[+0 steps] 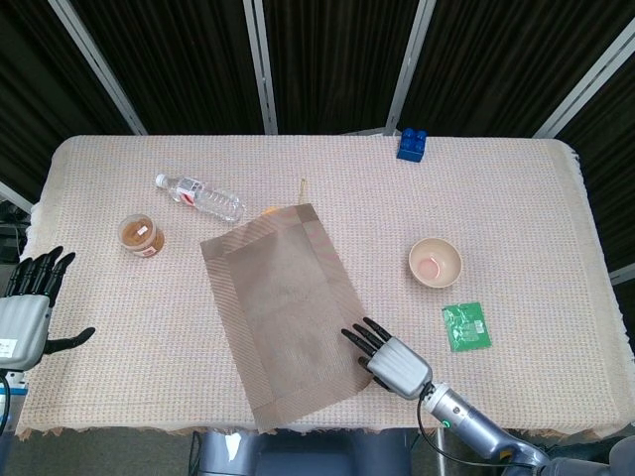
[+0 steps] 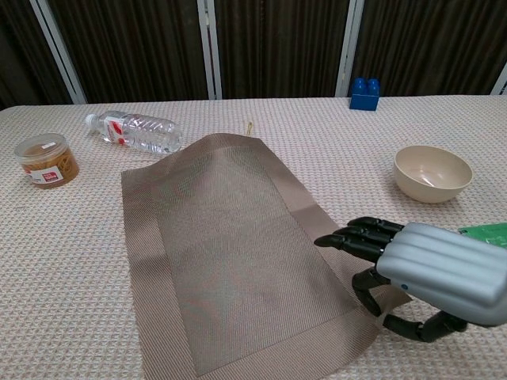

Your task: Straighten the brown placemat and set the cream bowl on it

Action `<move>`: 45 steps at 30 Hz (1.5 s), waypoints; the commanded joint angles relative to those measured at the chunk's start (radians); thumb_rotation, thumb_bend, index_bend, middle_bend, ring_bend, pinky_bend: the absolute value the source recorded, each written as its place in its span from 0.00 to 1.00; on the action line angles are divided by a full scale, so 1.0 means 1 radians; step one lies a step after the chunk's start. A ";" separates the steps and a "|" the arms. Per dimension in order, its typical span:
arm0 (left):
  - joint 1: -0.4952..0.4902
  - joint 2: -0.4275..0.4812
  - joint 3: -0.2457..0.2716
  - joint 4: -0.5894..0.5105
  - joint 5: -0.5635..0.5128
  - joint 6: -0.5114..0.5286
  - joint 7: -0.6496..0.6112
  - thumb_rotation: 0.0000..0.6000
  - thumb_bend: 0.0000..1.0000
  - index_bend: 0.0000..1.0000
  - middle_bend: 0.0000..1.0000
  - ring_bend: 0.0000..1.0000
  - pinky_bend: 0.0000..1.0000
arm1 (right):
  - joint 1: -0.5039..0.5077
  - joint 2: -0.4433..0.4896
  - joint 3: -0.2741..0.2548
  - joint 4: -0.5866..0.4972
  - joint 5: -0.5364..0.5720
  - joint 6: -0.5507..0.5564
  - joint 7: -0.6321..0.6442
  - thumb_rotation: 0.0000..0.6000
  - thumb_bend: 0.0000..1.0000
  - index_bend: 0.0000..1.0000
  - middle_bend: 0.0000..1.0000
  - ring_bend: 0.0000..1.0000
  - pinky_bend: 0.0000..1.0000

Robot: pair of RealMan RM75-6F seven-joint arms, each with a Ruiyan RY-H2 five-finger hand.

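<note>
The brown placemat (image 1: 288,317) (image 2: 230,253) lies askew on the middle of the table, its long side running from far left to near right. My right hand (image 1: 389,357) (image 2: 428,273) lies over the mat's near right edge. Its fingers (image 2: 356,236) reach across the border and the thumb curls in beneath them, pinching that edge. The cream bowl (image 1: 435,262) (image 2: 432,172) stands upright and empty on the cloth, right of the mat and apart from it. By the table's left edge my left hand (image 1: 25,312) holds nothing, fingers spread; the chest view does not show it.
A clear water bottle (image 1: 198,196) (image 2: 135,131) lies just beyond the mat's far left corner. A small brown jar (image 1: 141,235) (image 2: 47,160) stands left of it. A green packet (image 1: 465,326) lies right of my right hand. A blue block (image 1: 412,144) sits at the far edge.
</note>
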State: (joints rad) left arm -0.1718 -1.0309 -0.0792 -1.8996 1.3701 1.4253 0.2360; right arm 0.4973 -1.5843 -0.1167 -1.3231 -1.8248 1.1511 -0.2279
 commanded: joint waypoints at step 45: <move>-0.075 -0.093 0.027 0.129 0.151 -0.073 -0.039 1.00 0.01 0.04 0.00 0.00 0.00 | -0.057 0.321 0.293 0.001 0.243 0.335 0.006 1.00 0.00 0.00 0.00 0.00 0.00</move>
State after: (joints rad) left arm -0.2215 -1.0917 -0.0618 -1.8114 1.4597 1.3641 0.2290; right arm 0.5629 -1.3435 0.1487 -1.1322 -1.7191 1.4275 -0.3192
